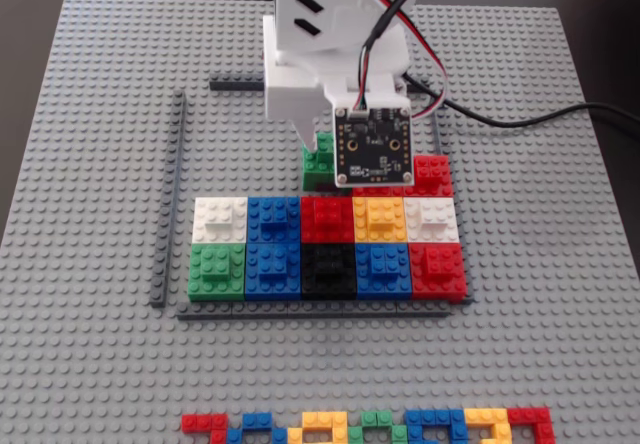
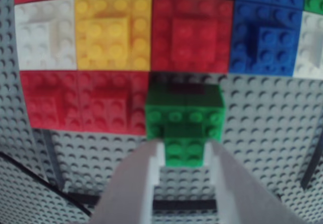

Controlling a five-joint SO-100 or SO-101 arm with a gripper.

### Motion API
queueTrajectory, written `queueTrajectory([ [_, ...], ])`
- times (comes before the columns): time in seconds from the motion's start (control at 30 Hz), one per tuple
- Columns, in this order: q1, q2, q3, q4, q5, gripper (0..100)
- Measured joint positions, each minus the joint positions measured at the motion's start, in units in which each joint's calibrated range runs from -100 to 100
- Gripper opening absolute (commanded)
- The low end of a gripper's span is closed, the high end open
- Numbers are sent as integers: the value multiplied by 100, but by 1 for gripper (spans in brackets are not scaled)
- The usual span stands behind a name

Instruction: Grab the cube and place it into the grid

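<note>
The white arm hangs over the far part of the grid (image 1: 168, 204), its camera board facing me. Under it the hand (image 2: 184, 151) is clamped on the cube (image 2: 184, 115): in the wrist view the two pale fingers (image 2: 132, 183) squeeze the cube's small raised top piece from either side, and the wide base shows just past their tips.

The cube is inside the grid, in the far row, down on the grey baseplate (image 1: 90, 114). In the fixed view only its left part (image 1: 318, 164) peeks out beside the board. A red block (image 1: 433, 174) sits beside it in that row, touching it in the wrist view. The next row, a narrow gap away from the cube's front edge, runs white (image 1: 220, 218), blue (image 1: 273, 218), red, yellow (image 1: 379, 218), white. The nearest row runs lighter green (image 1: 216, 270), blue, black (image 1: 329, 270), blue, red.

To the left of the cube the far row is bare baseplate. Along the near edge of the plate lies a strip (image 1: 370, 427) of small flat bricks in mixed colours, well apart from the grid.
</note>
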Motion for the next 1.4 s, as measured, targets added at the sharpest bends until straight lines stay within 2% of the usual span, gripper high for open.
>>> queueTrajectory([
  [0.9,58,144,0,-259,0,3],
  [1.17,102,144,0,-259,0,12],
  [1.4,182,144,0,-322,0,15],
])
